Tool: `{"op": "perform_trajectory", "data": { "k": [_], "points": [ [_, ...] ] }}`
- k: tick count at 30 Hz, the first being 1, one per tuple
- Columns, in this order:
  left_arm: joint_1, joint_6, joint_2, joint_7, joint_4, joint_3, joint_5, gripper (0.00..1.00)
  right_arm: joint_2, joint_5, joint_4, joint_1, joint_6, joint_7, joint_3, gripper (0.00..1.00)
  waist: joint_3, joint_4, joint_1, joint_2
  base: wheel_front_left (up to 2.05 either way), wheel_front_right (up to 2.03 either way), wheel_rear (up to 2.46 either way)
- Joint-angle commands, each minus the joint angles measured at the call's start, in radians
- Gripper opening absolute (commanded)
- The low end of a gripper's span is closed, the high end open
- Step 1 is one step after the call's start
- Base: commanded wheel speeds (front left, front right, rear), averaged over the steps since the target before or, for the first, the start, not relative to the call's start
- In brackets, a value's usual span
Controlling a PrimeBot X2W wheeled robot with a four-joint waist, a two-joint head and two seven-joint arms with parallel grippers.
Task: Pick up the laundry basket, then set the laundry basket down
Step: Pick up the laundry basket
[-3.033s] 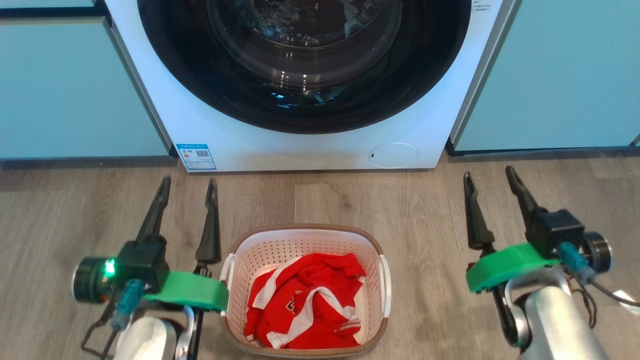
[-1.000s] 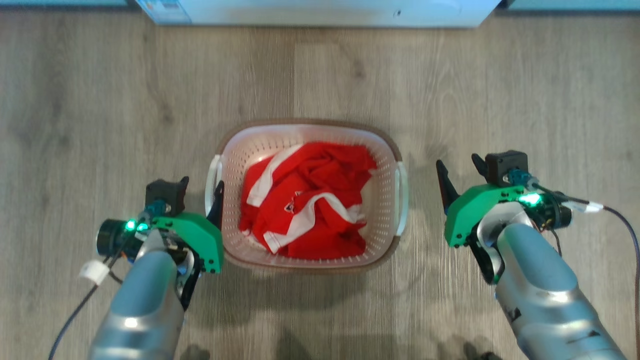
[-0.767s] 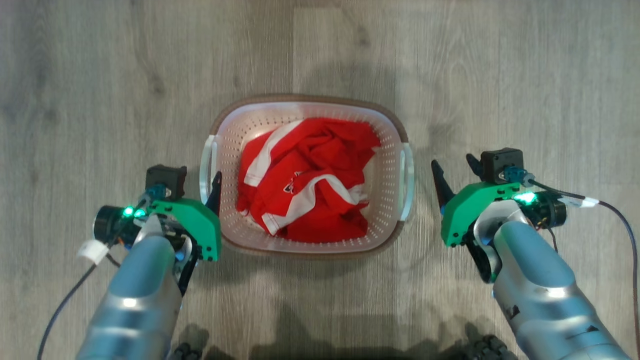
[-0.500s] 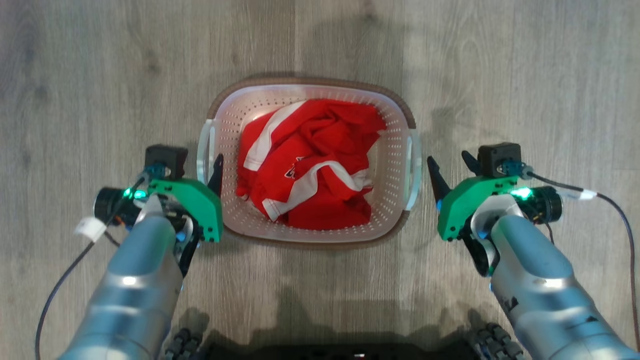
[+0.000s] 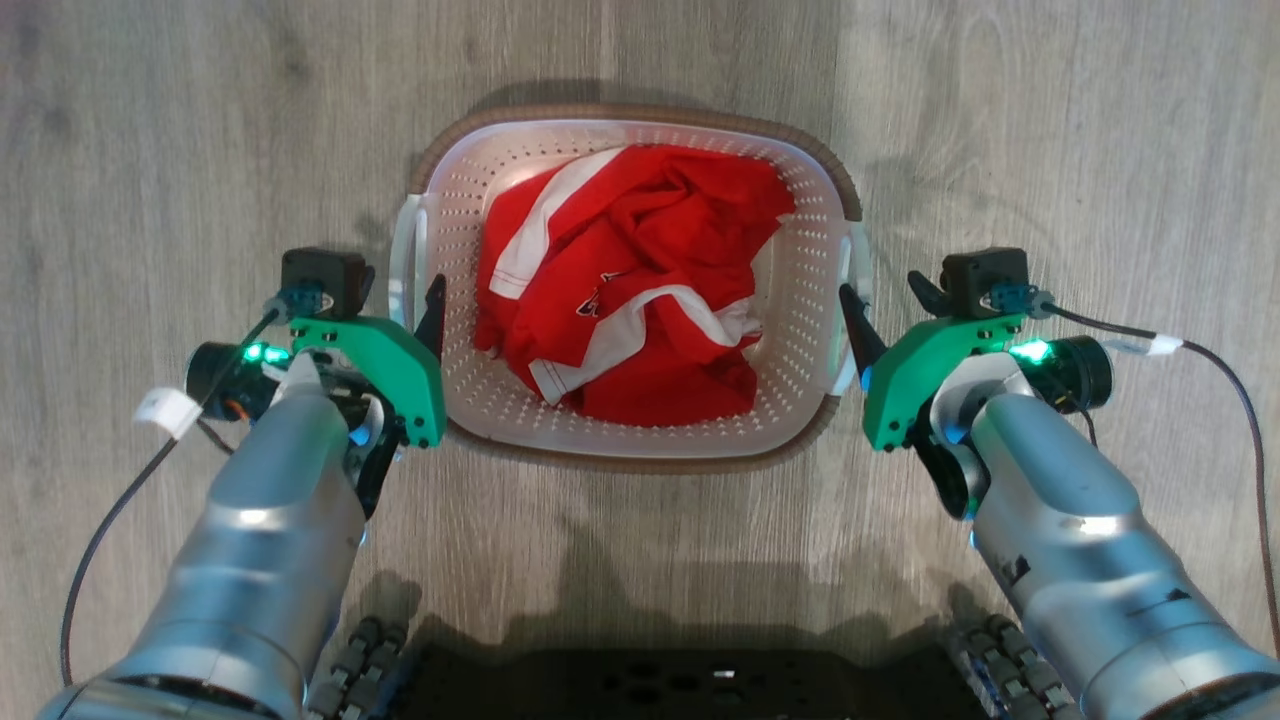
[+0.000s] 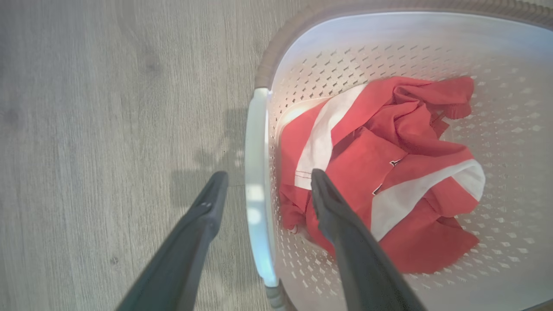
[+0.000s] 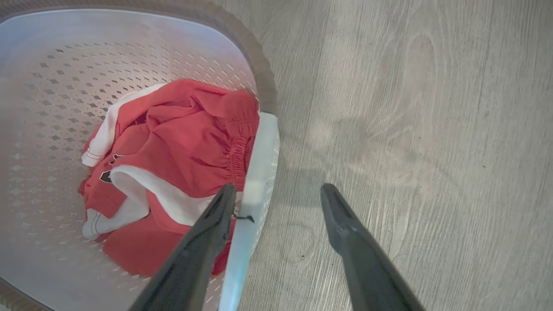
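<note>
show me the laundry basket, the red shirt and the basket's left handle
laundry basket (image 5: 805,300), head view, right perforated wall
red shirt (image 5: 640,240), head view, middle of fabric
left handle (image 6: 255,164), left wrist view, middle of bar

The laundry basket (image 5: 810,300) was cream plastic, smooth and faintly shiny, its walls punched with small holes. Its brown rim (image 5: 640,110) looked ribbed like woven cord, duller than the walls. The left handle (image 6: 257,194) was glossy white plastic that caught the light. The garment (image 5: 640,300) was soft red cloth with white bands, matt and creased. The floor (image 5: 1050,150) was grey wood-grain planking, matt. The left claw (image 6: 268,174) and right claw (image 7: 278,187) had dark, matt fingers, seemingly plastic. The brackets (image 5: 385,360) were green matt plastic, and the forearms (image 5: 270,520) were silvery with a satin metallic sheen.
</note>
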Motion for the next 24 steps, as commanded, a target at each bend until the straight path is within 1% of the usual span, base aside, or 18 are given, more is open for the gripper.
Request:
{"op": "perform_trajectory", "data": {
  "k": [1, 6, 14, 24],
  "points": [
    [0.002, 0.001, 0.023, -0.010, -0.001, 0.004, -0.018, 1.00, 0.012, 0.015, -0.007, 0.019, -0.002, -0.002, 0.023, 1.00, 0.012, 0.000, 0.0000, 0.0000, 0.00, 0.00, 0.00],
    [-0.023, 0.001, 0.021, -0.010, 0.017, -0.049, -0.063, 1.00, 0.012, 0.028, 0.005, 0.006, -0.002, -0.003, 0.042, 1.00, 0.033, 0.004, 0.0000, 0.0000, 0.00, 0.00, 0.00],
    [-0.034, 0.001, 0.026, -0.010, 0.034, -0.117, -0.123, 1.00, 0.012, 0.069, -0.010, 0.016, -0.002, 0.013, 0.093, 1.00, 0.043, 0.004, 0.0000, 0.0000, 0.00, 0.00, 0.00],
    [-0.047, 0.001, 0.025, -0.010, 0.042, -0.175, -0.179, 1.00, 0.012, 0.074, -0.002, 0.015, -0.002, 0.020, 0.107, 1.00, 0.050, 0.010, 0.0000, 0.0000, 0.00, 0.00, 0.00]
  ]
}}
